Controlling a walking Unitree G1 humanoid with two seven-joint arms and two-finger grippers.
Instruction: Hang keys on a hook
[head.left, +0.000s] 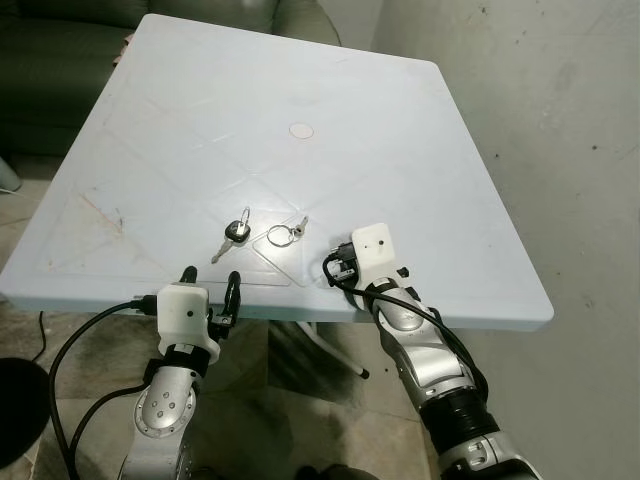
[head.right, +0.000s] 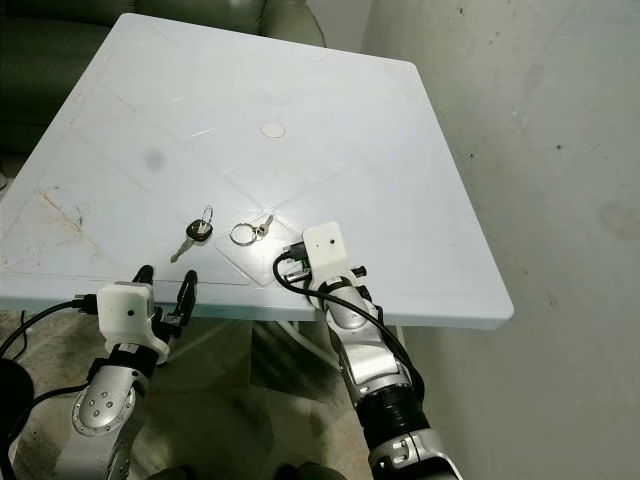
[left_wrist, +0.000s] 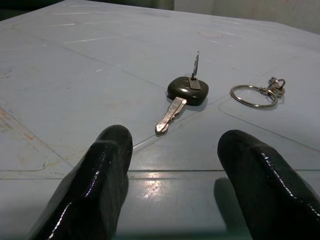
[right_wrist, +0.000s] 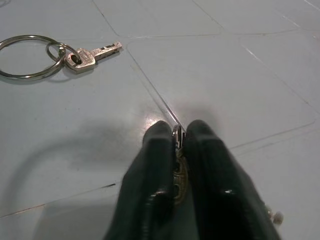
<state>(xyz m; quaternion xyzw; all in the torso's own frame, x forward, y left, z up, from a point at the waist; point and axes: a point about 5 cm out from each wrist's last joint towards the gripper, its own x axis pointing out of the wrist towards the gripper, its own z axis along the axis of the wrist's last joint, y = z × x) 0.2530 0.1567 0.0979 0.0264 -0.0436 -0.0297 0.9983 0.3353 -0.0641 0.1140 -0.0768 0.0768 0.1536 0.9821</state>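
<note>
On the pale blue surface (head.left: 420, 150), a black-headed key (head.left: 235, 237) lies near the front edge, with a small silver key on a ring (head.left: 286, 234) just to its right. The left pincer (head.left: 208, 287) rests at the near edge, fingers (left_wrist: 102, 170) spread apart. The right pincer (right_wrist: 176, 131) rests over the surface right of the ring, clenched on a thin brass-coloured piece.

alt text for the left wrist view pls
Two open black fingers of the left gripper frame a black-headed key lying on a pale blue table. A metal ring with a small key lies apart beside it.
</note>
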